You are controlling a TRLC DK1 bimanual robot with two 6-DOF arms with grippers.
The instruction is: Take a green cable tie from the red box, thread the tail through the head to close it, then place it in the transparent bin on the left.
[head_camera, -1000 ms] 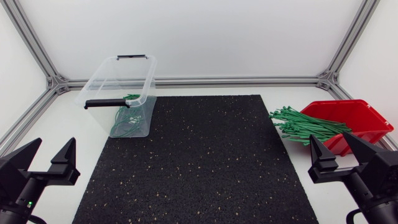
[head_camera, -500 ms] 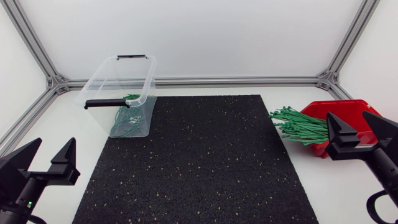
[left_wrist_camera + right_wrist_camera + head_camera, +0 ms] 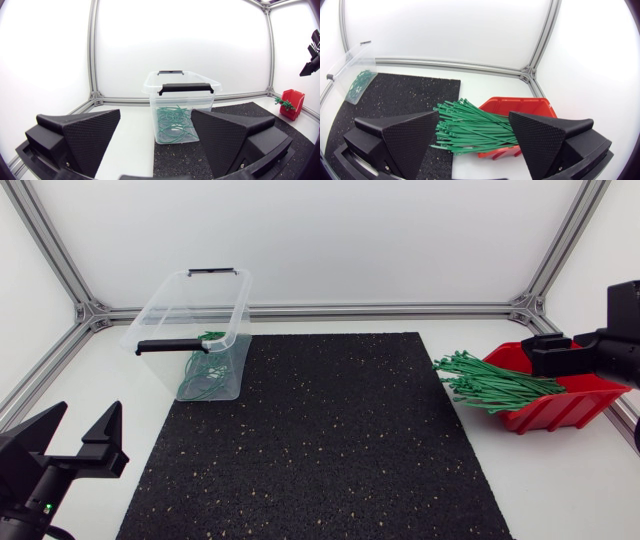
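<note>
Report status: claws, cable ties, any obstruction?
Left claw open, empty. Right claw open above green cable ties spilling from red box, none gripped. Transparent bin holds looped ties. No obstruction seen.

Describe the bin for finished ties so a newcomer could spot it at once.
Find the black speckled mat mid-table. At its far left corner stands the transparent bin, clear-walled with black handles, holding a few looped green ties. The only other container, the red box on the right, is opaque and spills straight ties.
</note>
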